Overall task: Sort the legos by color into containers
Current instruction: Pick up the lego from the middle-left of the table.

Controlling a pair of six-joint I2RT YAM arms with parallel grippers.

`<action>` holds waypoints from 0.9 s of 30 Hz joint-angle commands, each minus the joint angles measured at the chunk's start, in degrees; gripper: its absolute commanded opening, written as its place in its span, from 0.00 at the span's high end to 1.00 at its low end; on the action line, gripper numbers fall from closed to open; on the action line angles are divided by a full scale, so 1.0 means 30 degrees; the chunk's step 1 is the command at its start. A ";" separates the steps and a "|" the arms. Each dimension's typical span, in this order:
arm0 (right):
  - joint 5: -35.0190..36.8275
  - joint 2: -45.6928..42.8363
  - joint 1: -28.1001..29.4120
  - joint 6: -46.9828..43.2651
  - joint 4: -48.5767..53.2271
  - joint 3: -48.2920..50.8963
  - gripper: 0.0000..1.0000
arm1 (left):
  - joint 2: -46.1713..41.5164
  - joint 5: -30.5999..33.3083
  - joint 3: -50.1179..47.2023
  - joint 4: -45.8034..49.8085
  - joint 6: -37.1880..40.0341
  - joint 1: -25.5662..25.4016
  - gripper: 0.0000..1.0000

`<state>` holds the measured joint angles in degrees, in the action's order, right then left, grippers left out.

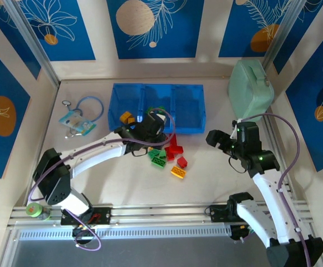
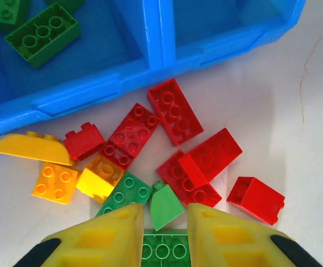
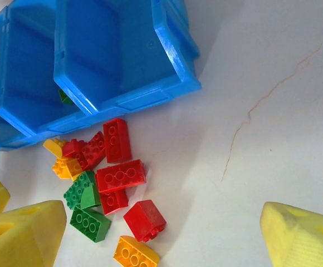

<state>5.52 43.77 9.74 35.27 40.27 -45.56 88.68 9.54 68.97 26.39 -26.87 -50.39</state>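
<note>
A loose pile of red, green and yellow legos (image 1: 170,158) lies just in front of the blue tray (image 1: 157,85). My left gripper (image 2: 164,214) hovers at the pile's far side, its yellow fingers (image 2: 114,236) drawn in to a narrow gap. A small curved green lego (image 2: 166,207) and a green three-stud lego (image 2: 161,250) lie in the pile, neither gripped. Three green legos (image 2: 42,33) sit in a tray compartment (image 2: 94,92). Right of the pile my right gripper (image 3: 161,239) is wide open and empty, above bare table beside a red lego (image 3: 145,219).
A pale green lidded box (image 1: 250,89) stands at the back right. A blue toy stethoscope (image 1: 89,105) with a card lies at the back left. A green tape roll (image 1: 34,210) sits by the left arm's base. A thin crack (image 3: 245,122) runs across the tabletop.
</note>
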 commanded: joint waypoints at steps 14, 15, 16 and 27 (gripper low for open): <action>-0.1111 0.0721 -0.0074 -0.0329 0.0842 0.0358 0.07 | 0.1178 -0.0580 0.1822 0.1982 0.1829 -0.1799 0.34; -0.1300 0.0937 -0.0060 -0.0271 0.0840 0.0416 0.07 | 0.1671 -0.0664 0.2163 0.2244 0.1827 -0.2337 0.33; -0.1510 0.1126 -0.0078 -0.0201 0.0843 0.0511 0.07 | 0.2164 -0.0959 0.2331 0.2334 0.1570 -0.2798 0.32; -0.1957 0.0523 -0.0001 0.0344 0.0822 0.1327 0.07 | 0.6629 -0.1248 0.3539 0.3068 -0.0811 -0.5799 0.06</action>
<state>1.50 46.15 9.74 35.66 41.80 -42.13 107.13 3.53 76.18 31.62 -27.49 -66.67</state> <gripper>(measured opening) 0.931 0.918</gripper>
